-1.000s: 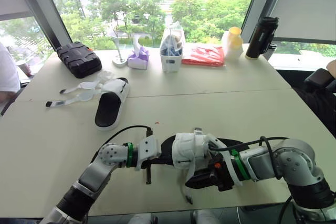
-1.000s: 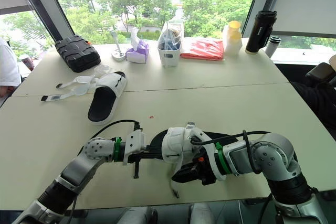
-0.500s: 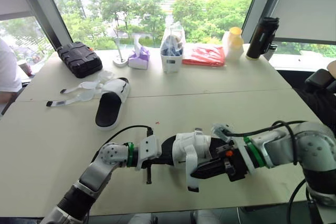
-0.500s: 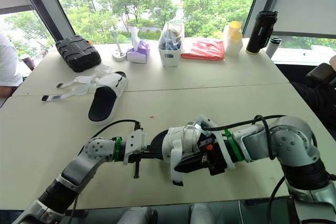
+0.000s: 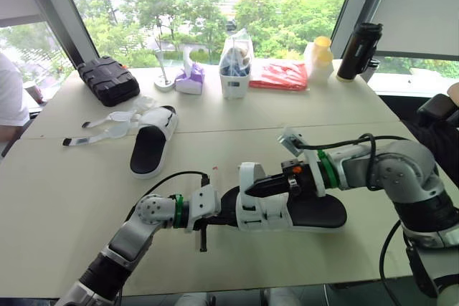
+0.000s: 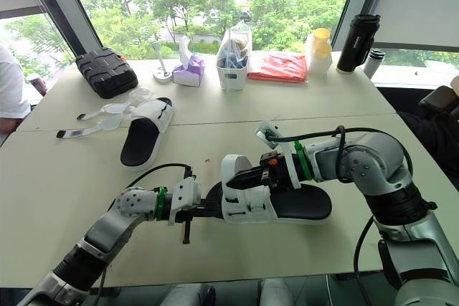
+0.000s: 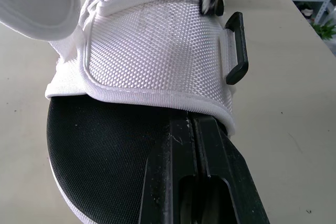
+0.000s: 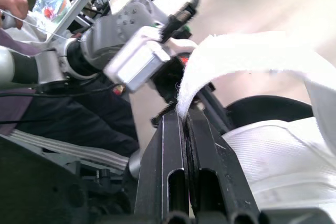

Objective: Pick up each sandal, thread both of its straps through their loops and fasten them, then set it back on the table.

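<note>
The near sandal (image 5: 305,211), black-soled with white straps, lies flat on the table (image 5: 64,198). My left gripper (image 5: 222,214) is shut on its toe end; the left wrist view has the fingers (image 7: 210,150) pinching the black sole below the white upper (image 7: 157,51) and a black loop (image 7: 234,48). My right gripper (image 5: 249,190) is shut on a white strap (image 8: 252,61), holding its end raised above the sandal's front. The second sandal (image 5: 152,145) lies at the far left with its straps (image 5: 107,123) loose on the table.
Along the window edge stand a black case (image 5: 107,80), a tissue box (image 5: 189,79), a white basket (image 5: 234,69), a red packet (image 5: 277,75), a yellow-capped bottle (image 5: 318,59) and a black flask (image 5: 358,51). A person's sleeve (image 5: 8,98) shows at the left edge.
The near sandal stayed sole-down. My right gripper moved up from the sandal's near side and now holds a strap end raised. The left gripper kept its hold.
</note>
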`<state>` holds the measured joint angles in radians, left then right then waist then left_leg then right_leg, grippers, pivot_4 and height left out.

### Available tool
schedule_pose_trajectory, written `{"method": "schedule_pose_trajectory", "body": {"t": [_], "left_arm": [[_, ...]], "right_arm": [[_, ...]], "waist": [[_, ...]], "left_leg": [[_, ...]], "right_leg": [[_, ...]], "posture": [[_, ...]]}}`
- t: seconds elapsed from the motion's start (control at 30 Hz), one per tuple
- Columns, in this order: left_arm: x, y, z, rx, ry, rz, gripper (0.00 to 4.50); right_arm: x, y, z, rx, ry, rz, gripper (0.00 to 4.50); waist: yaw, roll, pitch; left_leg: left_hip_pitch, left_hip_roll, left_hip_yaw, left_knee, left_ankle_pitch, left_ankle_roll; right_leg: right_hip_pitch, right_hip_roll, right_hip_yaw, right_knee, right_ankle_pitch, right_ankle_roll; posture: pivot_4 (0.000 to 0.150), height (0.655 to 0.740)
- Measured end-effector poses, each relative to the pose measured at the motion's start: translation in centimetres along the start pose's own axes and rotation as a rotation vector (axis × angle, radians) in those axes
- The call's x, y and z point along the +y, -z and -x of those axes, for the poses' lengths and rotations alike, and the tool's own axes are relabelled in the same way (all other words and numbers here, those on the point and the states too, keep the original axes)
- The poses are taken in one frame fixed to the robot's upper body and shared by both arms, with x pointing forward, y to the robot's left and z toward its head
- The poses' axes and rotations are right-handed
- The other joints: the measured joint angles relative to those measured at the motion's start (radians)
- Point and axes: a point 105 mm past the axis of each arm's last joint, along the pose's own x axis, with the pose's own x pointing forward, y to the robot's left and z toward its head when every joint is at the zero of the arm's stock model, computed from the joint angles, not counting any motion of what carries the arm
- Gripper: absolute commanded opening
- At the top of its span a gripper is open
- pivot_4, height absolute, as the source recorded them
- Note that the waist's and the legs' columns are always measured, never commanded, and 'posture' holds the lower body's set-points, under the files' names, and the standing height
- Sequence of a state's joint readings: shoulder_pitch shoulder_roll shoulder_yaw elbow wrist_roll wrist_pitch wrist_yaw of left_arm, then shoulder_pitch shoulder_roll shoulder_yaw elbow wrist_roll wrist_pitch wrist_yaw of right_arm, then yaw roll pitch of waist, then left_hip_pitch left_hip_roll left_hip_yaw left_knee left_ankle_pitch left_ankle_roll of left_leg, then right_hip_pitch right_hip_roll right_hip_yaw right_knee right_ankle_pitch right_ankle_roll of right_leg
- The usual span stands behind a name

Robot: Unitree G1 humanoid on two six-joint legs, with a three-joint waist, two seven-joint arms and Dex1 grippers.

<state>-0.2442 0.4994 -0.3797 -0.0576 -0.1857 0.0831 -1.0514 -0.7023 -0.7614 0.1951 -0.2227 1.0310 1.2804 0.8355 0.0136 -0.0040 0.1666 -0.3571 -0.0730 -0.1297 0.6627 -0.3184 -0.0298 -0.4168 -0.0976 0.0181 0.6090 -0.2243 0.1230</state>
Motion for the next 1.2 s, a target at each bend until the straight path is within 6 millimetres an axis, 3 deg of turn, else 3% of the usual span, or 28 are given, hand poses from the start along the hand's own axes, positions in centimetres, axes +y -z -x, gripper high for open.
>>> {"method": "schedule_pose_trajectory", "body": {"t": [0.23, 0.77, 1.2], "left_arm": [[0.0, 0.0, 0.0, -0.001, -0.006, 0.0, 0.0], [0.0, 0.0, 0.0, 0.0, -0.008, -0.001, 0.0], [0.0, 0.0, 0.0, 0.0, -0.008, 0.0, 0.0]], "right_arm": [[-1.0, 0.7, -0.2, 0.032, -0.008, -0.004, 0.05], [0.0, 1.8, 0.0, 0.09, -0.069, -0.075, 0.05], [-2.4, 2.1, -0.1, 0.083, 0.023, -0.029, 0.05]], "waist": [[0.0, 0.0, 0.0], [0.0, 0.0, 0.0], [0.0, 0.0, 0.0]], "left_leg": [[0.0, 0.0, 0.0, 0.0, 0.0, 0.0], [0.0, 0.0, 0.0, 0.0, 0.0, 0.0], [0.0, 0.0, 0.0, 0.0, 0.0, 0.0]], "right_leg": [[0.0, 0.0, 0.0, 0.0, 0.0, 0.0], [0.0, 0.0, 0.0, 0.0, 0.0, 0.0], [0.0, 0.0, 0.0, 0.0, 0.0, 0.0]], "posture": [[0.15, 0.74], [0.15, 0.74], [0.15, 0.74]]}}
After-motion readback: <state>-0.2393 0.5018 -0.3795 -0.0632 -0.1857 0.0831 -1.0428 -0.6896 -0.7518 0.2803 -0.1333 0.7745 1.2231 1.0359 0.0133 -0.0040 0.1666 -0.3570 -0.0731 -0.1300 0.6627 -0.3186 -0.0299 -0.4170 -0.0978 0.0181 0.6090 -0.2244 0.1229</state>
